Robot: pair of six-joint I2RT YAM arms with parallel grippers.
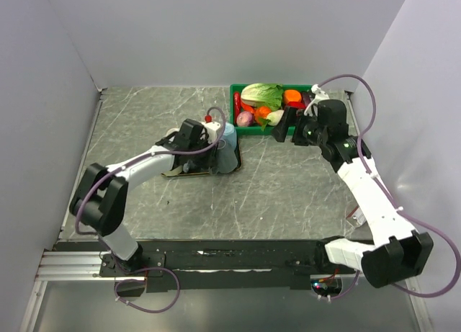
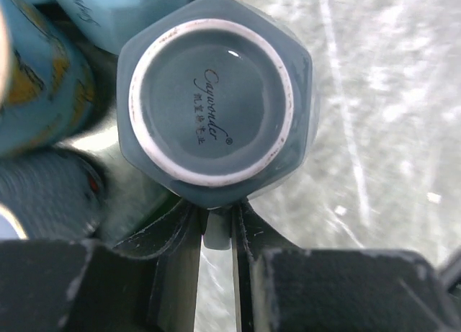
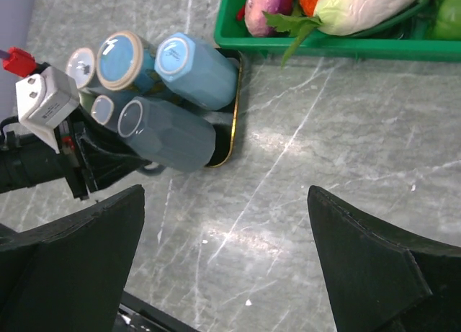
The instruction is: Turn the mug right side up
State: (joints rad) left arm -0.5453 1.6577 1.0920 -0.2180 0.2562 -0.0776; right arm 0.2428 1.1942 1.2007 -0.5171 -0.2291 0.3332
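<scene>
Status, working outward from the bases: left gripper [image 2: 216, 215] is pinched narrow on what looks like the handle [image 2: 216, 235] of the grey-blue mug [image 2: 212, 94], jaws on either side of that thin strip with almost no gap. The mug is base-up: the wrist view looks straight down on its white foot ring and maker's stamp. It is over the near right corner of the dark tray [image 3: 235, 123], left of table centre, close against the other mugs [image 3: 194, 69], which are also inverted. So the grasp looks made, and the mug is already being lifted, tilting as it moves. I'd call it roughly the first third done. Left to do: lift clear of its neighbours, roll it over, set it down mouth-up, release. Tight packing is the risk, since a swing could clip the pale blue mug beside it. Further back, right gripper [image 3: 225, 195] hangs wide open and empty over bare table, just short of the green bin [image 3: 302, 47] of vegetables [image 1: 263, 98] at the far edge; it plays no part so far.
</scene>
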